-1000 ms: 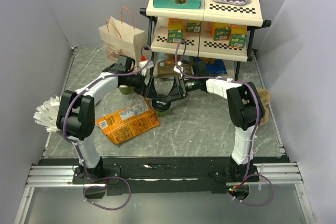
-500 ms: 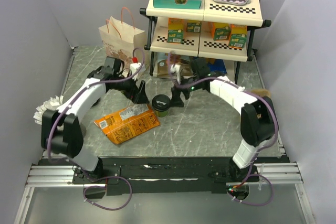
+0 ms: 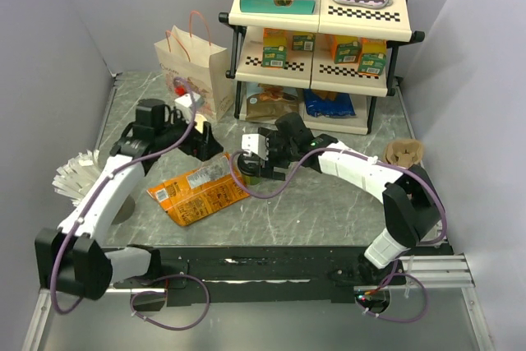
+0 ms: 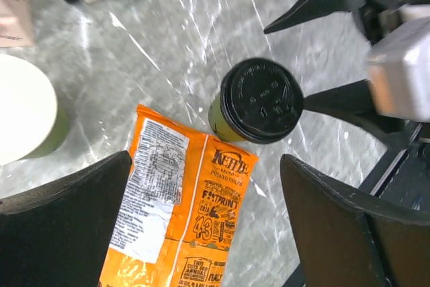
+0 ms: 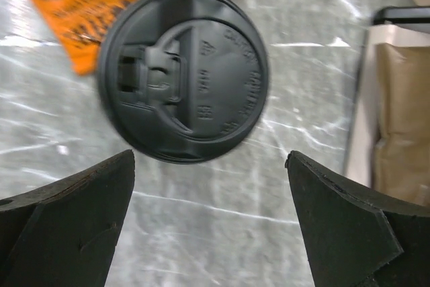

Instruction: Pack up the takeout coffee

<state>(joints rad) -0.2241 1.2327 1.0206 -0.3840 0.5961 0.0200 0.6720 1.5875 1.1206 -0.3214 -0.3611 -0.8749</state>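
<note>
Both left fingers (image 4: 60,220) and right fingers (image 5: 67,213) wide apart, empty; takeout coffee (image 5: 183,75) just beyond the right pair.

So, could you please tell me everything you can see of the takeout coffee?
A small dark green paper cup closed by a black embossed plastic lid. It stands upright on the marbled table, at a corner of the orange chip bag. The open right gripper sits above it, fingers clear of the lid.

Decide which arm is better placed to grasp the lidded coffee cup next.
Right, probably: the right pincer is open, the coffee cup centred between its fingers. The left pincer, also open, hovers over the chip bag beside it.
</note>
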